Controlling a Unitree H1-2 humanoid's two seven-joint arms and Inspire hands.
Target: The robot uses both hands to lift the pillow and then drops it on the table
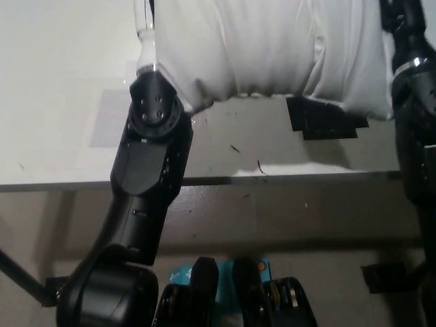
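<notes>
Nearest the camera, the front edge of the pale, flat-topped table (61,146) crosses the frame, with a darker floor band below it. A faint grey rectangular patch (109,119) lies on the tabletop at left, and a few small dark specks (259,165) sit near the front edge at centre. A black, blocky shape (323,119) shows on the table just beneath the pillow's lower right corner; what it is cannot be told.

Farther in, the large white soft fabric pillow (272,48) is raised above the tabletop, its lower seam clear of the surface and its upper part cut off by the top of the frame.

The white left hand (144,34) presses flat against the pillow's left side; only its wrist end is visible, so its finger state cannot be told. The black right hand (407,30) bears against the pillow's right side, also mostly out of frame, state likewise undetermined.
</notes>
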